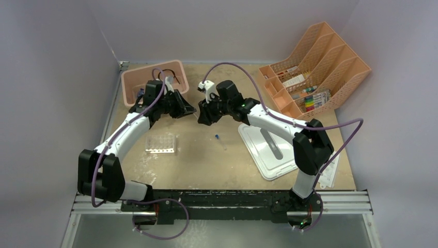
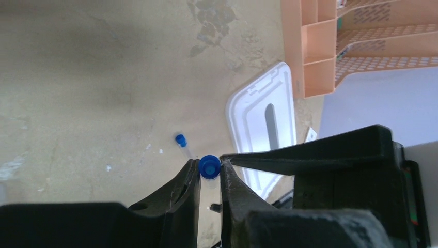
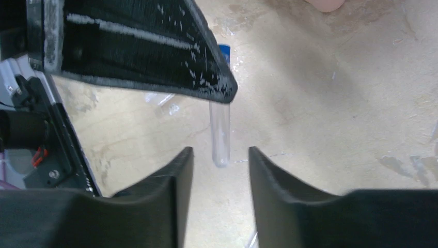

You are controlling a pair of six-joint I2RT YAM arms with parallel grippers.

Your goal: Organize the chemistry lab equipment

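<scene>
My left gripper (image 2: 209, 166) is shut on a blue-capped vial (image 2: 209, 168), gripping it just below the cap, above the middle of the table. In the top view the left gripper (image 1: 187, 109) and the right gripper (image 1: 202, 117) face each other closely. In the right wrist view the vial's clear tube (image 3: 220, 134) hangs from the left gripper's fingers (image 3: 155, 51), and its tip reaches just in front of my open, empty right gripper (image 3: 219, 155). A second blue-capped vial (image 1: 219, 138) lies on the table and also shows in the left wrist view (image 2: 181, 141). The clear plastic tube rack (image 1: 160, 143) stands near the left arm.
A pink basket (image 1: 129, 82) sits at the back left. An orange file organizer (image 1: 351, 67) holding pens and small items stands at the back right. A white plastic lid (image 1: 253, 139) lies under the right arm, with a paper slip (image 1: 330, 173) beside it.
</scene>
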